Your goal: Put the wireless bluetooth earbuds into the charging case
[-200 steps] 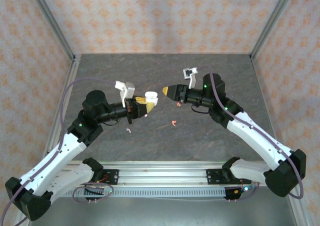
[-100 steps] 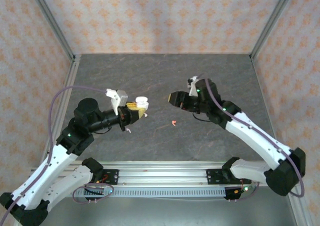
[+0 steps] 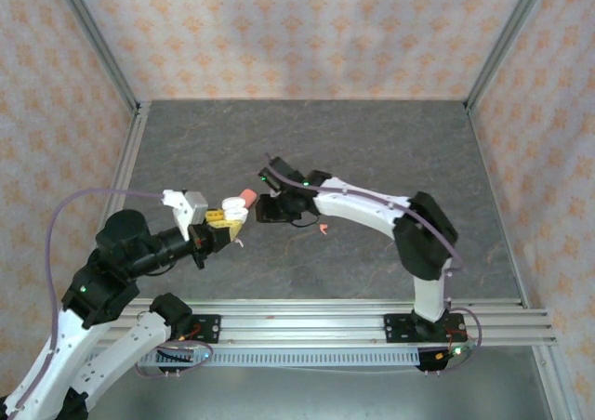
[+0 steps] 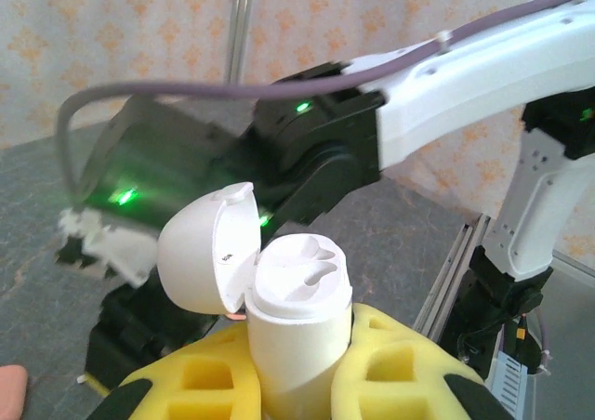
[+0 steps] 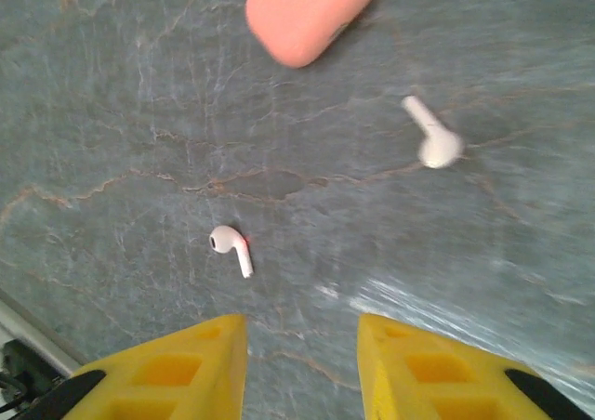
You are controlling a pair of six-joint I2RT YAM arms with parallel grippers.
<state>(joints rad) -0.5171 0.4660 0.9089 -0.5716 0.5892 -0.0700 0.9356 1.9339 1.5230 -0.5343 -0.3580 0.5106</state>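
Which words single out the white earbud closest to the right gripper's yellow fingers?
On the grey stone-patterned table, find the coral-pink pebble-shaped case. Of two white stemmed earbuds near it, the closer earbud lies ahead of the right gripper; the other earbud farther off.

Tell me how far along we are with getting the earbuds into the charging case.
Done: the white case is gripped in the left hand, lid open, both wells empty. In hand: the right hand hovers open above a white earbud. Left: seating that one and the second white earbud; the coral case lies closed.
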